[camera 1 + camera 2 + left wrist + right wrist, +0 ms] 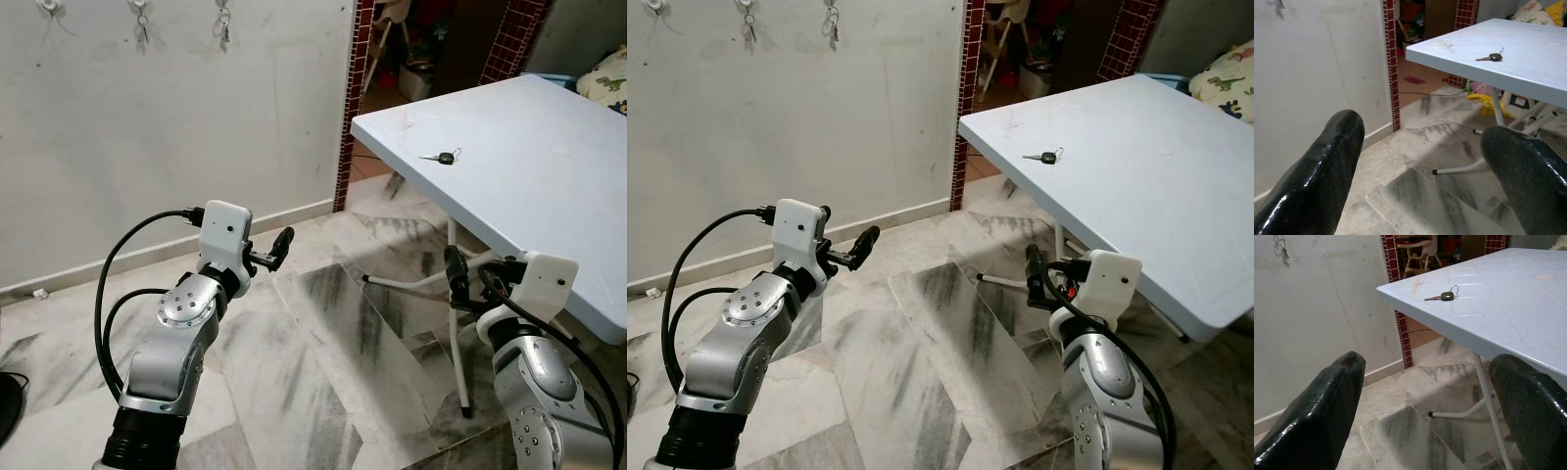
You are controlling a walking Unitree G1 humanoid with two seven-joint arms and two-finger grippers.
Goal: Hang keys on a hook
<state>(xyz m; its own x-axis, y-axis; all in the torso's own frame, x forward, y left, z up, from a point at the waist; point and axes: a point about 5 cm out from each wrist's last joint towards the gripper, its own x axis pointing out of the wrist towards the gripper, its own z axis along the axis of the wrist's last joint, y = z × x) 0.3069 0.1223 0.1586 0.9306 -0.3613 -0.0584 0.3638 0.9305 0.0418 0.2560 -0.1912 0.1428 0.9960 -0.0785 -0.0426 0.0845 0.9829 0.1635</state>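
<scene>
Key [445, 157] flat on white table [549, 176]; left pincer [277, 249], right pincer [454, 273] over floor

White folding table [549, 176] w/ one key [443, 157] lying near its edge

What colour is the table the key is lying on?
The table is white, seen best in the right wrist view, with the key on it.

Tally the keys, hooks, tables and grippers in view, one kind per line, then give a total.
Key on the table: 1
Key bunches on wall hooks: 2
Wall hooks: 3
Table: 1
Grippers, left gripper and right gripper: 2
Total: 9
</scene>
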